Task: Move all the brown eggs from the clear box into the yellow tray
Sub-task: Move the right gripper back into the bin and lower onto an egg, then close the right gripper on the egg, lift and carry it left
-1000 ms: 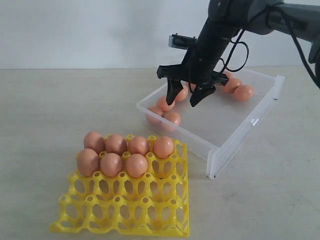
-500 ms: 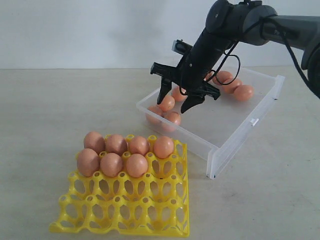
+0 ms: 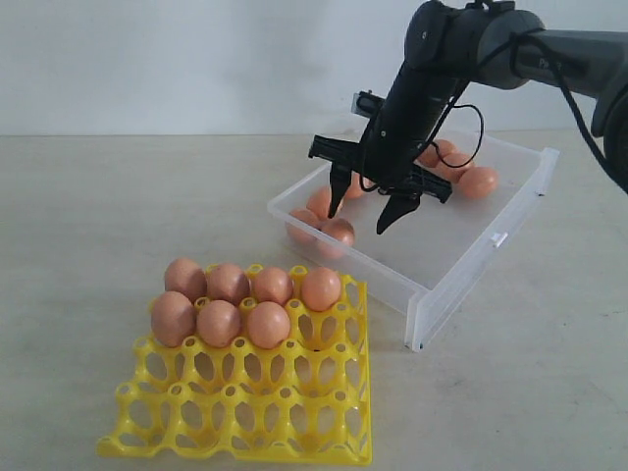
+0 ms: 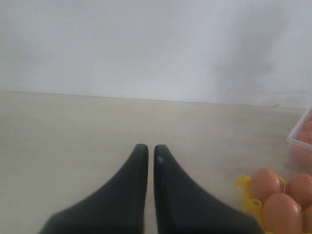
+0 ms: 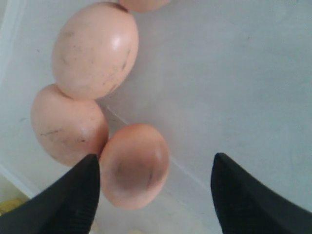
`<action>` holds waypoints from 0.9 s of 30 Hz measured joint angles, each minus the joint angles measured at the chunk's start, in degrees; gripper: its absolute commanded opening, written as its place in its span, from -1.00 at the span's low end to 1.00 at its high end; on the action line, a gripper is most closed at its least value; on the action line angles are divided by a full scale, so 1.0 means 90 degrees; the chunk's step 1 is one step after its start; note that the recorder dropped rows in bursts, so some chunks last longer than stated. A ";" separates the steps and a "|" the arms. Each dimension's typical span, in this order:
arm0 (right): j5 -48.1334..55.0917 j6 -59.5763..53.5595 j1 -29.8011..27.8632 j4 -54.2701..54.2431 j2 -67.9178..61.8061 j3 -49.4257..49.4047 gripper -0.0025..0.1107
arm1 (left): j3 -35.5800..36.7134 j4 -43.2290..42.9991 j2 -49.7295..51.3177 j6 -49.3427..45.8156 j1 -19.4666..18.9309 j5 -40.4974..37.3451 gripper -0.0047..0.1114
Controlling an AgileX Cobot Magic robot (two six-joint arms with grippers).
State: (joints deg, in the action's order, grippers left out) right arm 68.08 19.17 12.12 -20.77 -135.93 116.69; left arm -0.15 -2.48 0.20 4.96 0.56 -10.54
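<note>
- The right end effector [image 3: 360, 219], jaws apart, hangs over touching eggs [image 3: 337, 232] in the near-left corner of the box [image 3: 392, 278]; closing could nudge neighbours or pinch two.
- An off-centre grip might drop the smooth egg before the tray [image 3: 245, 412], near left.

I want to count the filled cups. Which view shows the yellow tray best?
The exterior view: the whole yellow tray shows, with seven brown eggs in its far rows. The left wrist view catches only one corner with a few eggs; the right wrist view barely a yellow sliver.
</note>
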 measured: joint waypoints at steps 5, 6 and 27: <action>-0.0213 0.0014 0.0000 -0.0583 -0.0293 0.0000 -0.04 | 0.0000 0.0000 0.0000 0.0000 0.0000 0.0000 -0.85; -0.0255 0.0014 0.0000 -0.0594 -0.0304 0.0000 -0.17 | 0.0000 0.0000 0.0000 0.0000 0.0000 0.0000 -0.85; -0.0799 -0.0290 0.0000 -0.0033 0.0064 -0.0012 -0.96 | 0.0000 0.0000 0.0000 0.0000 0.0000 0.0000 -0.85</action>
State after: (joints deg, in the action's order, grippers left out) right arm 60.89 16.56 12.12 -21.07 -135.35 116.58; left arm -0.15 -2.48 0.20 4.96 0.56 -10.54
